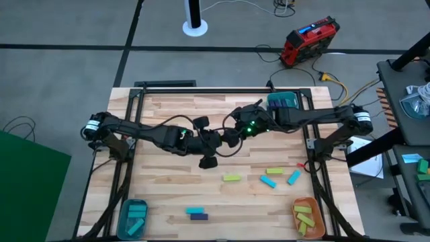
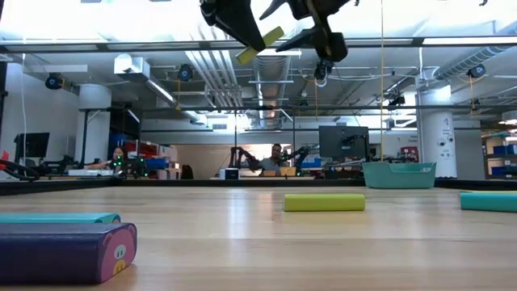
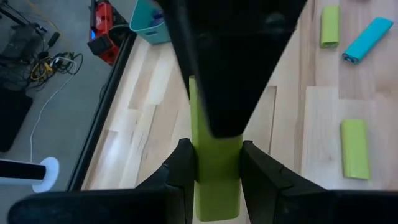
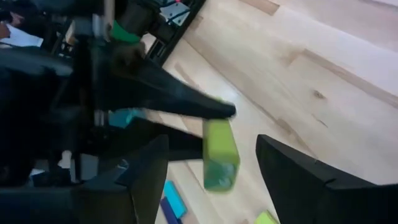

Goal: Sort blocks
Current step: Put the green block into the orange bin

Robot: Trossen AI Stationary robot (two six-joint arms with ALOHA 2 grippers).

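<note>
- No text, label, brand, number or sign can be read in any of the views.
- The purple block nearest the low camera carries a small pink-and-yellow mark on its end face (a drawn figure, as far as can be told, not lettering).
- The red case on the floor beyond the table shows a blue patch on top, with no legible writing on it.

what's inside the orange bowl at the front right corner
The orange bowl holds a few yellow-green blocks; anything beneath them is hidden from view.
</note>
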